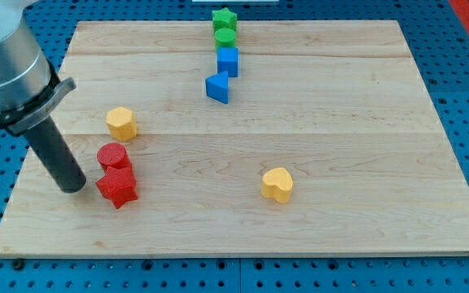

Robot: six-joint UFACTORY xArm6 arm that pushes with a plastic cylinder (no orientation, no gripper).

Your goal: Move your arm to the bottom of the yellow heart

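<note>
Yellow heart [277,185] sat nearest board's [365,236] bottom edge, open wood all round. Rod carried no fingers; my tip [73,188] rested far at heart's 9 o'clock, just beside red star [117,186]. No legible writing.

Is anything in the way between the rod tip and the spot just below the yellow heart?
My tip sits at the view's left; the red star lies right beside it, on the straight line toward the yellow heart. Swinging slightly toward the view's bottom looks clear.
</note>
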